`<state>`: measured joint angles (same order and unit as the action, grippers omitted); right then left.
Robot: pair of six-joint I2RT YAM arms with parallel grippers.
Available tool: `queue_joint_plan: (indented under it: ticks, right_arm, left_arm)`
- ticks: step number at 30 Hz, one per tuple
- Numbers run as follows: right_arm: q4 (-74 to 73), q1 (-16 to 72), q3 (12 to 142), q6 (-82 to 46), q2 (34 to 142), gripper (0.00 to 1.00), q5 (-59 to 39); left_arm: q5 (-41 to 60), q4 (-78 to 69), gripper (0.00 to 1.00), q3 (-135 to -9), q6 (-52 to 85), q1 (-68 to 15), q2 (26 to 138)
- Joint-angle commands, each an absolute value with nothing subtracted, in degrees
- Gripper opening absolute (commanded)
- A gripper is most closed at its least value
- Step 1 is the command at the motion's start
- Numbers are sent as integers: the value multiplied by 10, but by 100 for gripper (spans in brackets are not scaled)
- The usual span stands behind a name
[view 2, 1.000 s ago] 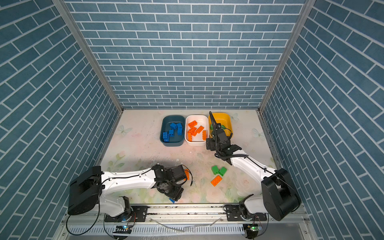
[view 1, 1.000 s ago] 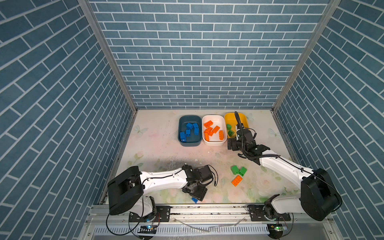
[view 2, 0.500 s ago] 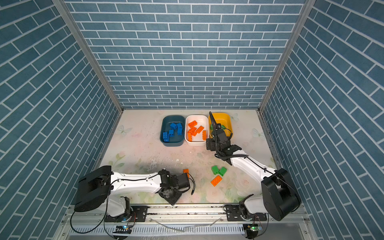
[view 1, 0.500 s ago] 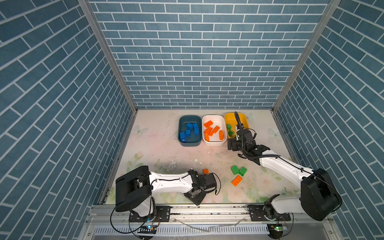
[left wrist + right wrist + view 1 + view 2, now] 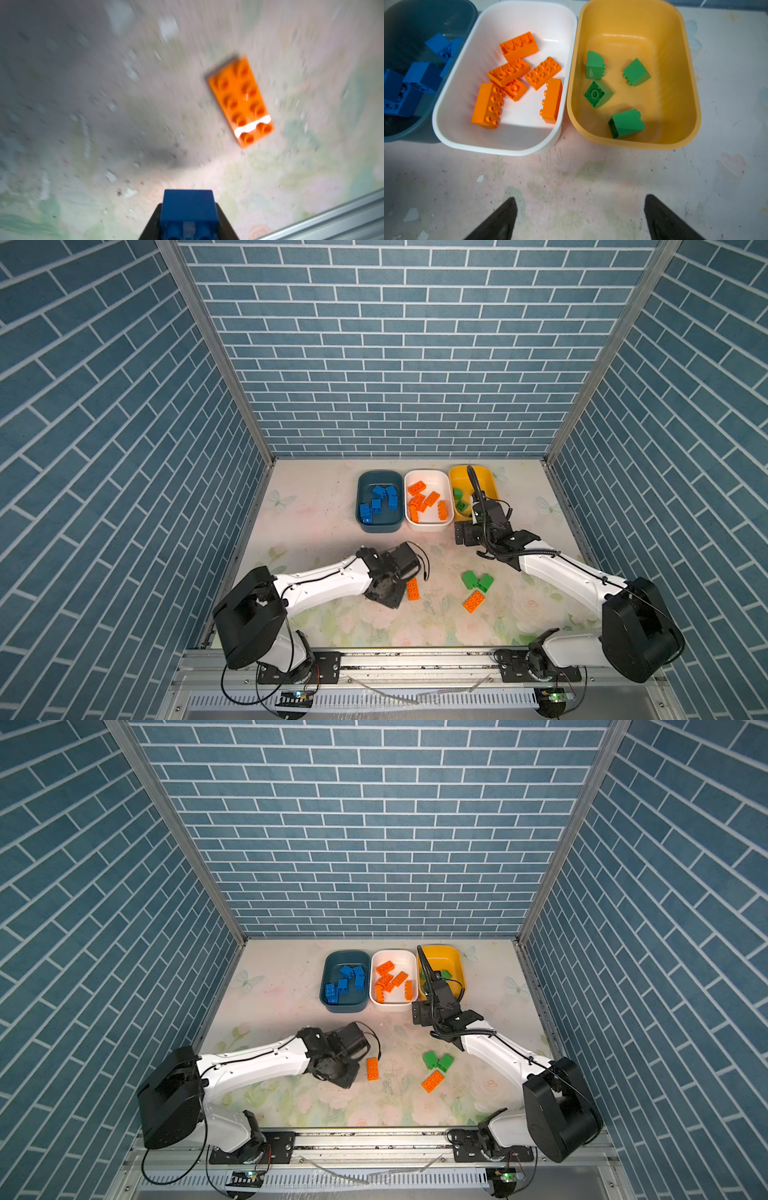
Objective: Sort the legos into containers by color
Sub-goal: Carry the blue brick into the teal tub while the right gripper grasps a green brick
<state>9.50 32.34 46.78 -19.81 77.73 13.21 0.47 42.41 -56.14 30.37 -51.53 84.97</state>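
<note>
Blue brick-patterned walls box in a pale flowered bench [image 5: 316, 526]. Three tubs stand side by side near its far edge: a teal tub [image 5: 360, 499] holding blue bricks, a white tub [image 5: 428, 473] holding orange ones, and a yellow tub [image 5: 488, 485] holding green ones. Toward the front edge, near the middle, four pieces lie unsorted. A long orange brick [image 5: 412, 588] lies just beside the left arm's wrist. Two green bricks [image 5: 469, 578] touch each other, with a second orange brick [image 5: 473, 601] just in front of them.

The left tool [image 5: 188, 225] is clamped on a blue brick [image 5: 188, 204], which seems to be off the bench, though that wrist view is blurred. The right tool [image 5: 581, 220] stands wide apart and empty over bare bench, just in front of the white and yellow tubs.

The step in hand looks like carrying the blue brick to the teal tub. The hold appears to be near the tips, so a quick swing could twist the brick or let it slip. The long orange brick lies close enough to be knocked on the way. The tubs sit so tightly together that a release too far right would land blue among orange. The right arm waits near the tubs, so crowding there is another risk.
</note>
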Motion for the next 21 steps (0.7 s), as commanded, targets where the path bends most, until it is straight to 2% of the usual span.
queue_joint_plan:
  ticks: [1,9,13,16,19,21]
  right_arm:
    - [157,322,435,-258,757,97,126]
    - [259,320,399,-352,748,91,125]
    - [288,319,401,-363,760,87,94]
    - [279,321,396,-325,755,83,28]
    - [276,323,397,-286,744,79,-26]
    - [295,329,412,-267,744,77,-31]
  left_arm:
    - [-37,418,29,-620,262,-442,847]
    - [-62,359,29,-788,254,-313,969]
    - [-55,354,29,-870,257,-283,1046]
    - [-44,366,30,-929,266,-262,1103]
    - [-41,396,37,-995,272,-249,1157]
    - [-41,420,46,-1036,272,-245,1187]
